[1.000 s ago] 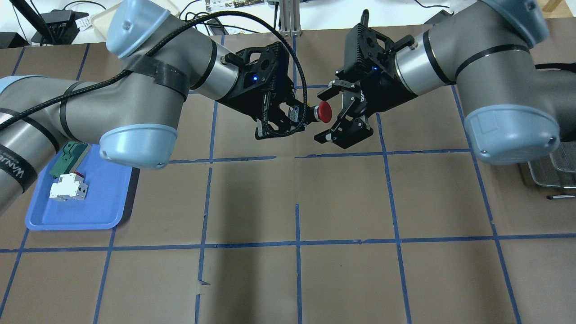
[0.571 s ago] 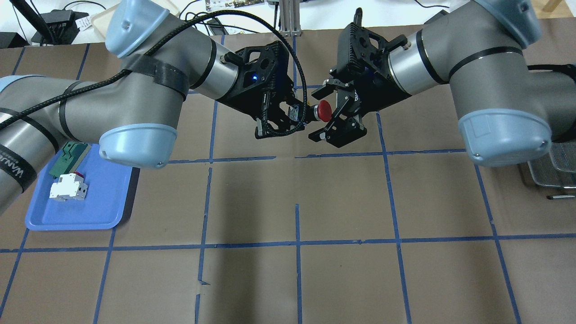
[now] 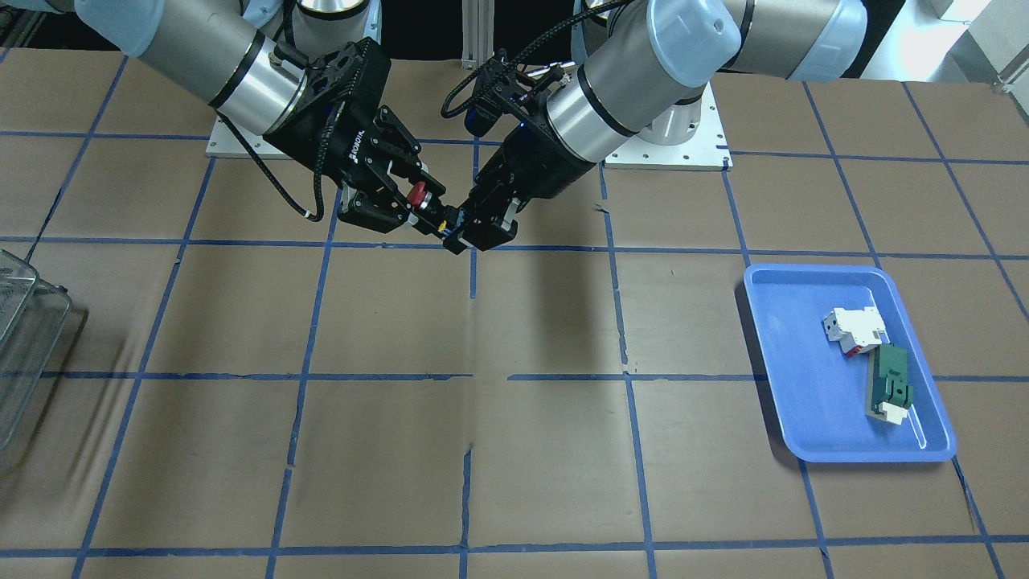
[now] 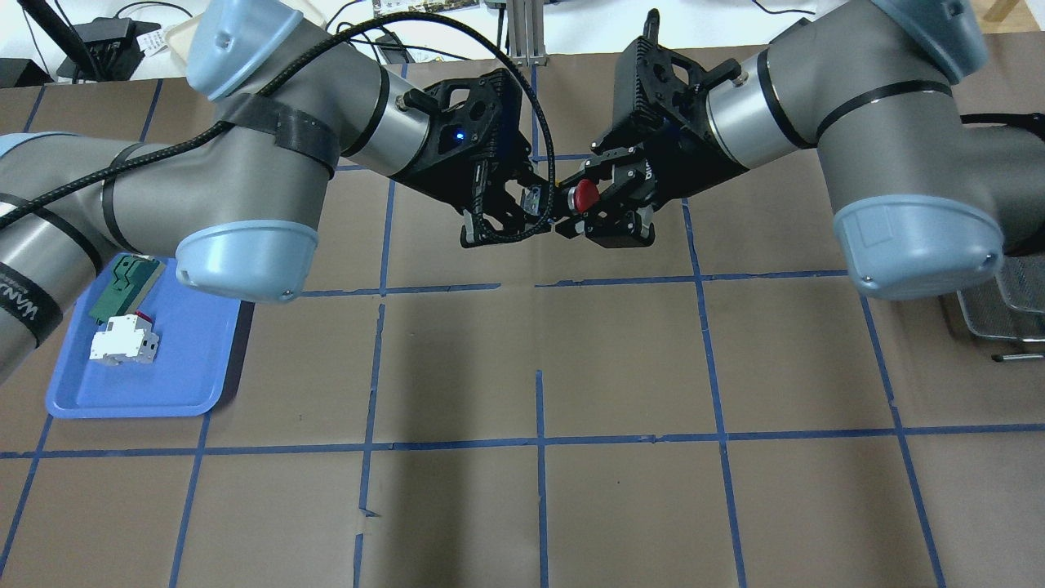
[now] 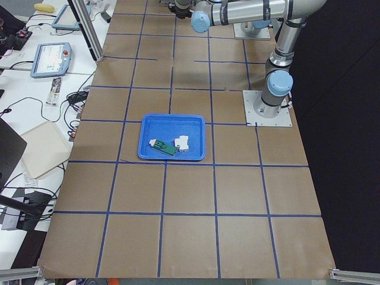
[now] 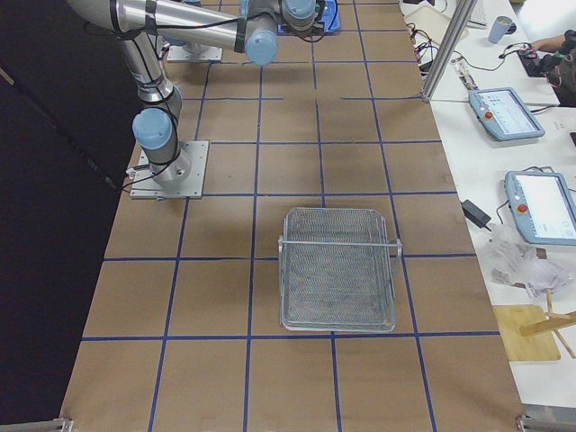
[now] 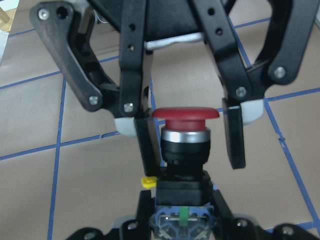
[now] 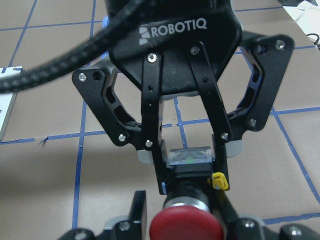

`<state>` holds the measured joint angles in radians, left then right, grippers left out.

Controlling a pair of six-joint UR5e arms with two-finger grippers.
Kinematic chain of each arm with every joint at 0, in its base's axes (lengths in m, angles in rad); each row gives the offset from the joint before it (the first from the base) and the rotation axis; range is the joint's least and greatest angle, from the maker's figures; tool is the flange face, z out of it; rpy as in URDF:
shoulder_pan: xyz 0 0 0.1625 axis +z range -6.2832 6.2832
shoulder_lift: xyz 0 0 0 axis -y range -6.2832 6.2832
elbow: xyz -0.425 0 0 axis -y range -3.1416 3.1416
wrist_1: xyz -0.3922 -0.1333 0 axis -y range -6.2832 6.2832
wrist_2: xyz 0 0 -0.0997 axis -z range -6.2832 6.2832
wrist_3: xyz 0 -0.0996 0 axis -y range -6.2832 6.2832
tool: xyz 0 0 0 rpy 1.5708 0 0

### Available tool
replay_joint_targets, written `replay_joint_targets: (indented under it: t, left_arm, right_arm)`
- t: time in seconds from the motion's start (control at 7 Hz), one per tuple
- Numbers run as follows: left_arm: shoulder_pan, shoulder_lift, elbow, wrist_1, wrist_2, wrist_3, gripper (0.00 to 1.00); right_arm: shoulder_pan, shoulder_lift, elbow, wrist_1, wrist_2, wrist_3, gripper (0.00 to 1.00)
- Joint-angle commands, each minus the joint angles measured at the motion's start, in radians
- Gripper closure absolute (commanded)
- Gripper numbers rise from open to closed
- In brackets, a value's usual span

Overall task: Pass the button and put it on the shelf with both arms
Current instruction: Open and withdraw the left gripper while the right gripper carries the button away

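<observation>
The button (image 4: 585, 194), red cap on a black body, hangs in the air above the table's far middle. My left gripper (image 4: 545, 206) is shut on its base, cap pointing away. My right gripper (image 4: 578, 202) faces it with its jaws on either side of the cap and body. In the left wrist view one right fingertip (image 7: 147, 150) touches the button (image 7: 185, 114), and the other (image 7: 233, 140) stands a small gap away. The right wrist view shows the left gripper (image 8: 192, 165) clamped on the button's (image 8: 186, 227) base. Both also show in the front view (image 3: 416, 193).
A blue tray (image 4: 188, 384) at the left holds a white-and-red block (image 4: 122, 339) and a green-and-white block (image 4: 122, 286). A wire basket (image 6: 337, 270) stands on the table's right end, seen at the overhead view's right edge (image 4: 1004, 310).
My right gripper has moved in over the button and narrowed its jaws around the cap. My left gripper has held still with the button.
</observation>
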<state>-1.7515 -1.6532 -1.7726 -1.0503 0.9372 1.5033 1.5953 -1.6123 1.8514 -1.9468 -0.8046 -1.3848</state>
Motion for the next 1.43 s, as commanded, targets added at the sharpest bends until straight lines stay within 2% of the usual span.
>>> replay_joint_targets:
  t: [0.0,0.14,0.43,0.71,1.0,1.14,1.29]
  left_arm:
    - [-0.009,0.007,-0.001,0.072,-0.059,-0.052,0.16]
    - [-0.008,0.003,-0.019,0.138,-0.099,-0.110,0.00]
    - [0.004,0.018,-0.001,0.142,-0.075,-0.129,0.00]
    - [0.023,0.041,0.005,0.113,0.046,-0.168,0.00]
    - [0.056,0.075,0.008,0.003,0.070,-0.173,0.00]
    - [0.084,0.094,0.033,-0.081,0.159,-0.175,0.00]
    - [0.116,0.105,0.085,-0.281,0.264,-0.240,0.00]
  right_arm:
    - [0.000,-0.003,-0.008,-0.017,0.001,0.001,1.00]
    - [0.000,-0.003,-0.008,-0.026,0.001,0.001,1.00]
    - [0.000,-0.006,-0.008,-0.029,-0.002,0.003,1.00]
    - [-0.008,-0.005,-0.005,-0.029,-0.007,0.001,1.00]
    - [-0.032,-0.001,-0.006,-0.029,-0.057,-0.007,1.00]
    - [-0.067,-0.001,-0.006,-0.027,-0.095,-0.008,1.00]
    - [-0.125,-0.001,-0.006,-0.026,-0.137,-0.013,1.00]
